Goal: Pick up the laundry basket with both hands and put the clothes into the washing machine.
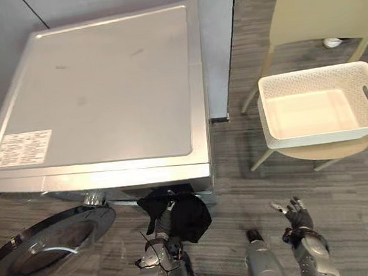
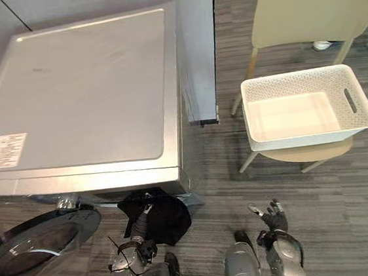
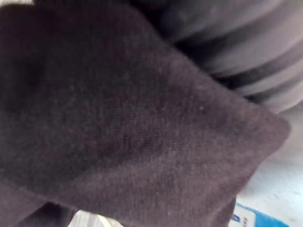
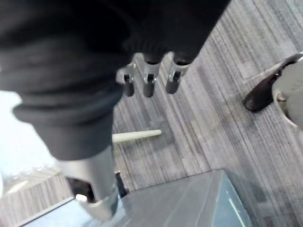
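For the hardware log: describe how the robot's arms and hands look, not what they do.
Both forearms are rounded silver-grey shells. The right robot hand has slim dark fingers with silver tips and a separate thumb; a dark ribbed cover wraps its back and wrist. The left robot hand shows the same dark cover.

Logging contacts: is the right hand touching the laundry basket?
Apart. The left eye view shows the right hand over the floor, the laundry basket away on the chair.
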